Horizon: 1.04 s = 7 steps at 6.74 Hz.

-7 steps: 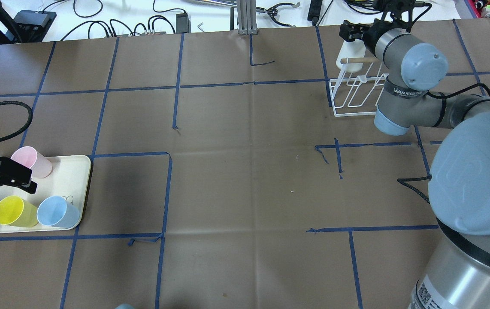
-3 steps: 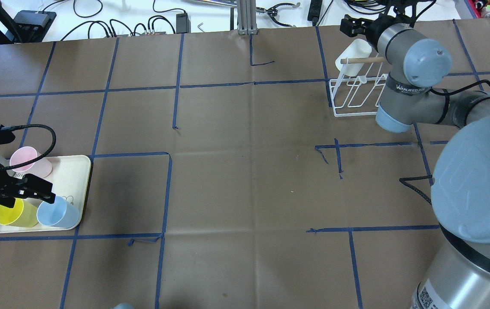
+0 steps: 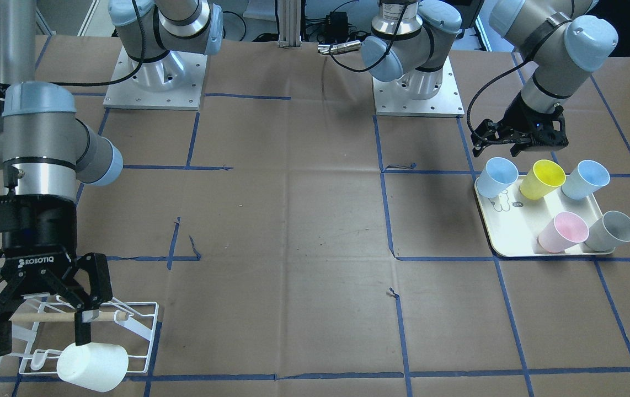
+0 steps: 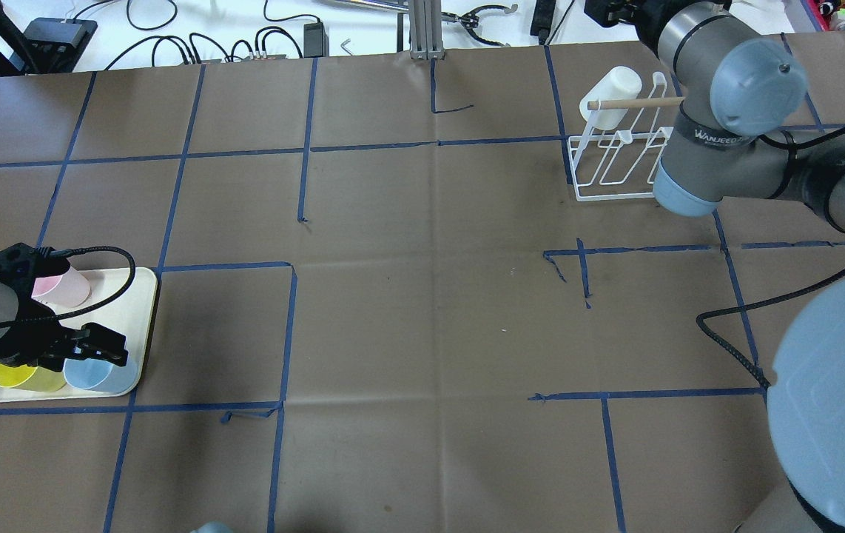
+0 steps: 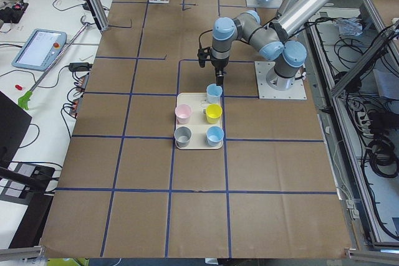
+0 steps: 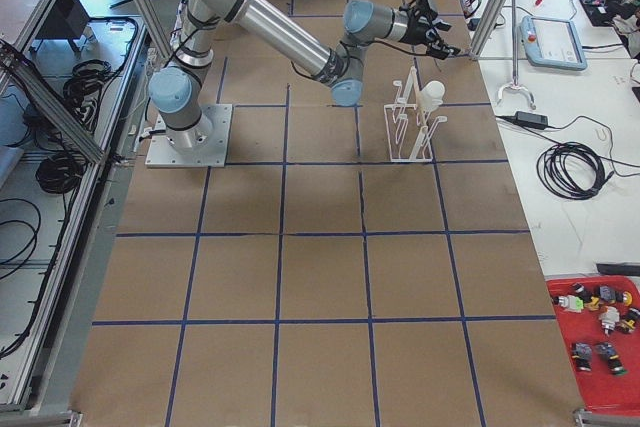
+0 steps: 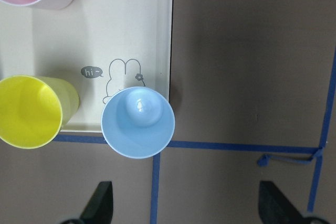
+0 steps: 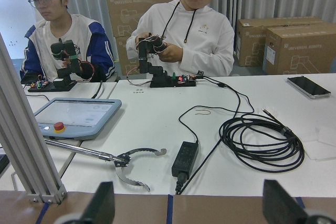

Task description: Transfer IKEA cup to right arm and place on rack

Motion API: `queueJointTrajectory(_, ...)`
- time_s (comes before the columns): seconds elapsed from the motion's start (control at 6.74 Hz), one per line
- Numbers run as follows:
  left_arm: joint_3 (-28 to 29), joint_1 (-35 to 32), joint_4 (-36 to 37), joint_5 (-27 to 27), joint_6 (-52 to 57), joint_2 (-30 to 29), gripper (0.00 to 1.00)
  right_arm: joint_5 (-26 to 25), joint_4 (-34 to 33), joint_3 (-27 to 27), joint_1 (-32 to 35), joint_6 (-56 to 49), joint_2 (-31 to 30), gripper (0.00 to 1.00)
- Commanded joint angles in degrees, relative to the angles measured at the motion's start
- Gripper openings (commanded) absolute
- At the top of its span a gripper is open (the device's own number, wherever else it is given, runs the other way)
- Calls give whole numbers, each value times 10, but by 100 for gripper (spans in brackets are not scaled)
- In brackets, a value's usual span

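Observation:
A white cup (image 3: 92, 366) hangs tilted on the far end of the white wire rack (image 3: 138, 325), also seen in the overhead view (image 4: 610, 87). My right gripper (image 3: 39, 331) hovers above the rack, open and empty; in its wrist view (image 8: 189, 205) the fingertips stand wide apart. My left gripper (image 3: 500, 146) is open and empty above a light blue cup (image 7: 137, 121) at the corner of the cream tray (image 7: 131, 30). That cup (image 4: 97, 374) stands upright beside a yellow cup (image 7: 31, 111).
The tray (image 3: 513, 231) also holds a pink cup (image 3: 563, 231), a grey cup (image 3: 613, 231) and a second light blue cup (image 3: 584, 179). Cables and two operators lie beyond the table's far edge (image 8: 184, 198).
My right gripper has risen from the white cup on the rack. My left arm has come down over the tray to above the corner blue cup.

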Motion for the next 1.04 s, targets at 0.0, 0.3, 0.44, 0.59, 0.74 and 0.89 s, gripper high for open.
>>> queueJointTrajectory(0.0,-12,-1,22,0,22,-19,96,4,0,50,22,111,-83,100)
queueJointTrajectory(0.3,-11,-2,62,0,34,-56,95,32,-1,129,35,228,-153,100)
queueJointTrajectory(0.44,-12,-7,74,0,34,-79,95,44,-8,157,52,293,-167,100)
queueJointTrajectory(0.59,-11,-7,73,1,35,-78,95,46,-9,174,70,380,-169,100)
queueJointTrajectory(0.74,-11,-8,73,1,35,-79,94,45,-11,191,97,477,-168,100)
queueJointTrajectory(0.89,-11,-8,72,1,35,-80,86,45,-15,206,110,573,-168,100)
